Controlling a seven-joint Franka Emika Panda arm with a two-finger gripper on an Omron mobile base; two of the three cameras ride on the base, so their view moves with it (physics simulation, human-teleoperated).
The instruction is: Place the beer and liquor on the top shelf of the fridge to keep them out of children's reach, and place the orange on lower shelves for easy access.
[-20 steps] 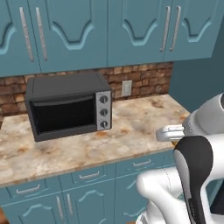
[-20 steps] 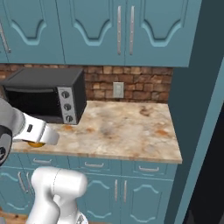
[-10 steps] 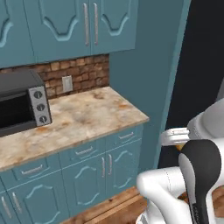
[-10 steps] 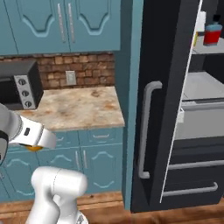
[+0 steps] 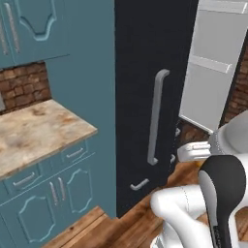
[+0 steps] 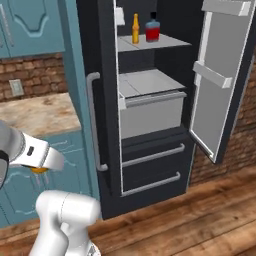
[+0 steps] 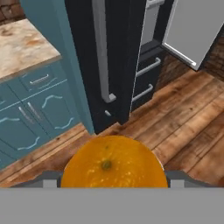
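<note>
The orange (image 7: 113, 162) sits clamped between the tips of the claw (image 7: 113, 177), a little of it showing under the white arm in the right base view (image 6: 39, 170). The fridge (image 6: 145, 100) stands with its right door swung wide — the left door partly open, its grey bar handle (image 6: 95, 122) upright. On the top shelf (image 6: 165, 42), near its back edge, the slim amber beer (image 6: 135, 28) stands just left of the squat red liquor (image 6: 152, 30); no writing on either can be read. Below sits a grey drawer (image 6: 150, 107). A speckled worktop (image 6: 35, 112) runs left of the fridge.
</note>
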